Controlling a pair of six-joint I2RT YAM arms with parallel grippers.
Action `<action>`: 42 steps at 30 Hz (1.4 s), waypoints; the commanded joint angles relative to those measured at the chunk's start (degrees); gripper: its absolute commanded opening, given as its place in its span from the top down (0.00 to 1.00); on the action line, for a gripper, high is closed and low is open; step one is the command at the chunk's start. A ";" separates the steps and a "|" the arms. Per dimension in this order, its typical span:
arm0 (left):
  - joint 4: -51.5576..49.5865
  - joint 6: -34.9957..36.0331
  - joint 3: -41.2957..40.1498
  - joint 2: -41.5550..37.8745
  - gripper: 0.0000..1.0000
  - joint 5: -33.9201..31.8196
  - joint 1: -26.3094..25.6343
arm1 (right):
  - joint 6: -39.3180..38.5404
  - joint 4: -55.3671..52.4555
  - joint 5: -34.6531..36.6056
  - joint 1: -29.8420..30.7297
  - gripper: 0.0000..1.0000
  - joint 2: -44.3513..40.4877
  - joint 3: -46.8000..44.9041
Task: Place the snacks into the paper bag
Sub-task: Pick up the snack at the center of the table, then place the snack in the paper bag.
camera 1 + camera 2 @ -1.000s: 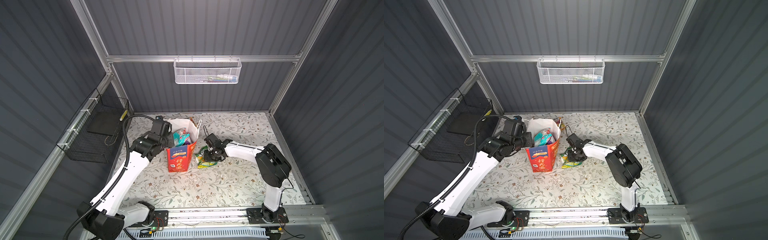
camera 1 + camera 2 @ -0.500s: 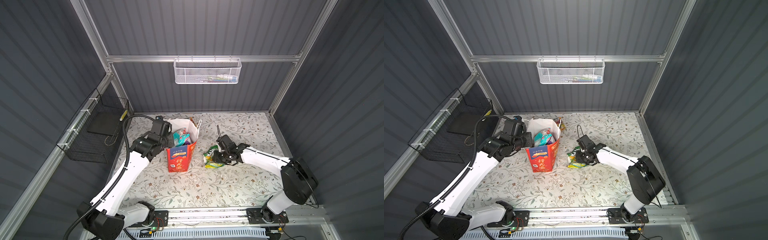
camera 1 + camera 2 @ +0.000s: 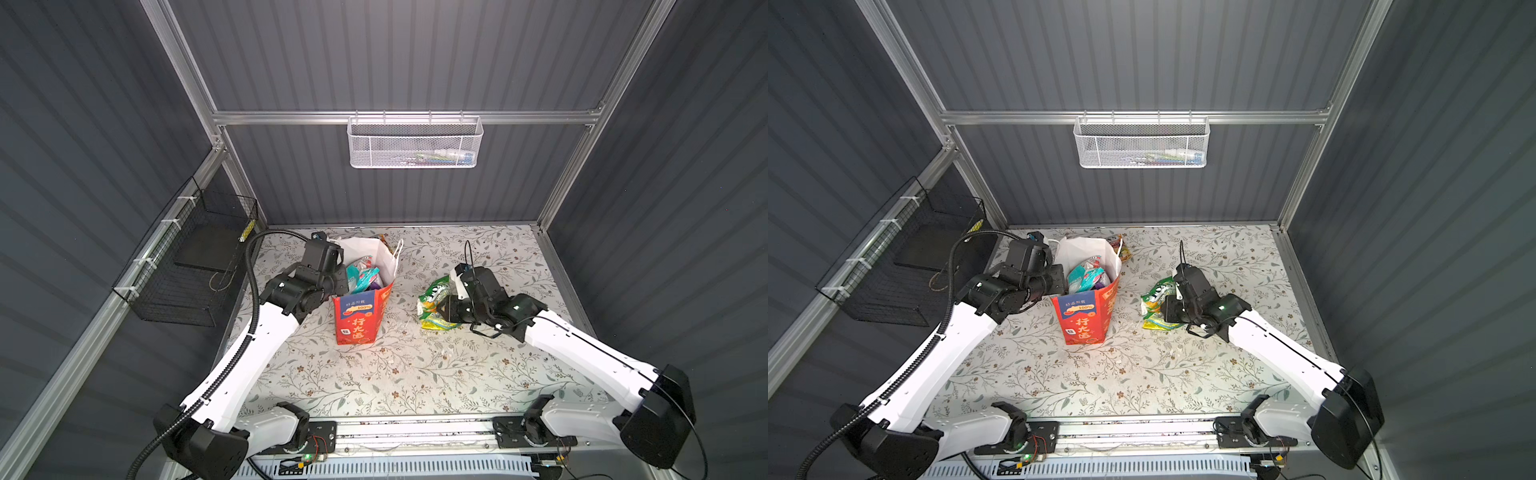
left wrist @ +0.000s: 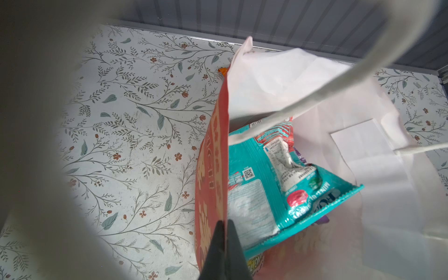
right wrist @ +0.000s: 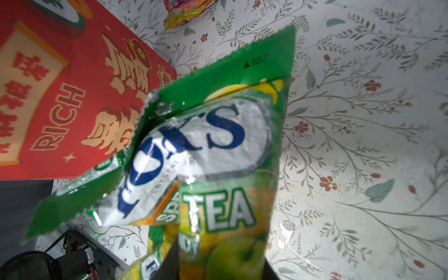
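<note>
The red paper bag (image 3: 359,316) (image 3: 1086,318) stands open at centre left, white inside. A teal snack packet (image 4: 278,184) (image 3: 361,276) and others lie in it. My left gripper (image 4: 224,221) (image 3: 338,282) is shut on the bag's left wall at the rim. To the bag's right, my right gripper (image 5: 218,266) (image 3: 446,309) is shut on a green FOX'S packet (image 5: 230,150) (image 3: 434,305) (image 3: 1156,305). More green-yellow packets (image 5: 143,191) cling beside it; whether they are also gripped I cannot tell. An orange-pink packet (image 3: 384,243) (image 5: 186,9) lies behind the bag.
A white mesh basket (image 3: 415,141) hangs on the back wall. On the left wall hangs a black wire basket (image 3: 187,270). The arms' base rail (image 3: 415,432) runs along the front edge of the floral tabletop (image 3: 415,374).
My right arm has swung out to the right and drawn the green packets a little away from the bag. The left arm and the bag have not moved.
</note>
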 commanded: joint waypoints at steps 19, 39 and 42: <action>1.24 0.85 1.30 -0.70 1.00 1.17 0.14 | -6.47 -8.67 -2.24 1.82 0.74 1.20 31.95; 1.29 1.03 1.31 -0.60 1.00 1.41 0.13 | -8.67 -12.41 -4.64 9.35 0.73 31.70 64.21; 1.24 0.98 1.30 -0.78 1.00 1.52 0.13 | -8.83 -13.53 -5.06 9.35 0.73 35.98 67.07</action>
